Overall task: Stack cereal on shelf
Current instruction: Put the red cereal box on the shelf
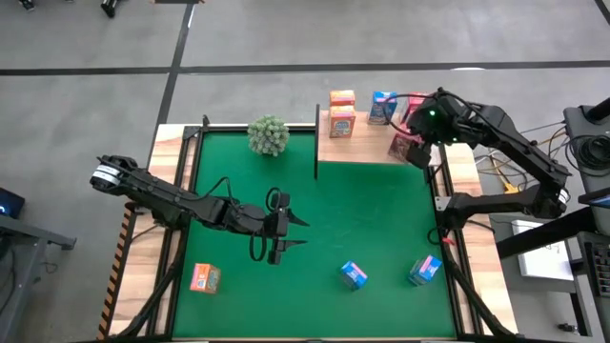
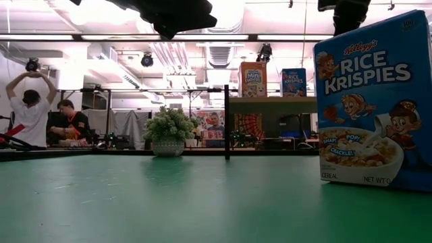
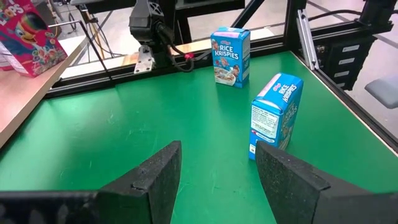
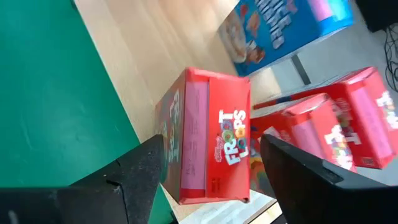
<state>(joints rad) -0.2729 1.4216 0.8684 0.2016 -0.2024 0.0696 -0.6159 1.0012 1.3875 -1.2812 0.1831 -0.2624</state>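
The shelf (image 1: 367, 151) is a light wooden board at the mat's far right. On it are orange cereal boxes (image 1: 341, 112), a blue one (image 1: 382, 108) and red ones (image 4: 348, 118). My right gripper (image 4: 211, 168) hovers over the shelf's right end, open, its fingers on either side of an upright red box (image 4: 208, 137) that rests on the board; a gap shows at one finger. Two blue boxes (image 3: 230, 56) (image 3: 275, 115) and an orange box (image 1: 204, 277) stand on the green mat. My left gripper (image 1: 286, 229) waits open above the middle of the mat.
A round green plant (image 1: 268, 134) sits at the mat's far edge, left of the shelf's black post (image 1: 316, 143). The right arm's base (image 3: 149, 25) stands beyond the blue boxes. People are in the room behind the table (image 2: 30, 111).
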